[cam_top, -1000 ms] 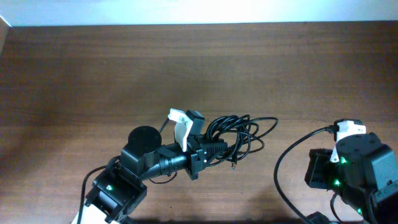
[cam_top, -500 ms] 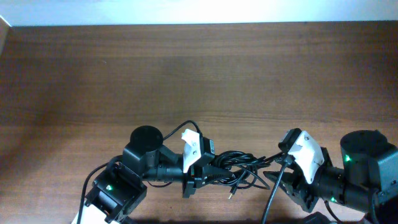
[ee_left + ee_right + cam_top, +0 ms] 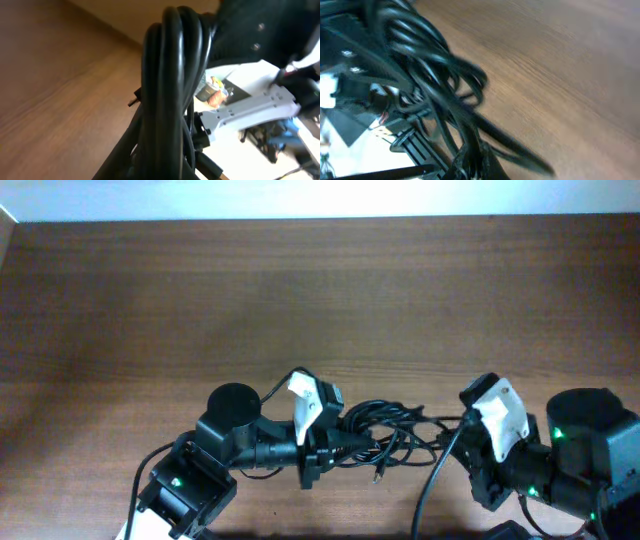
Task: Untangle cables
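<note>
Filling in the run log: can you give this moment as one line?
step: untangling | left gripper: jaws shut on cables | right gripper: jaws shut on cables

table [image 3: 300, 300] — brown wood-grain top, looked matt, with fine streaked figure across the upper frame. 
cables [image 3: 385, 430] — smooth black sheathing at lower centre, showed glossy highlights. 
wrist covers [image 3: 497, 408] — white plastic, appeared smooth.

You look across a blurred tangle of black cables [image 3: 427, 75], looping from the upper left of the frame down to the bottom centre, where the strands bunch together. Brown wood-grain counter [image 3: 560, 65] fills the right side. At left, black-and-white machinery [image 3: 350, 100] sits behind the loops.
</note>
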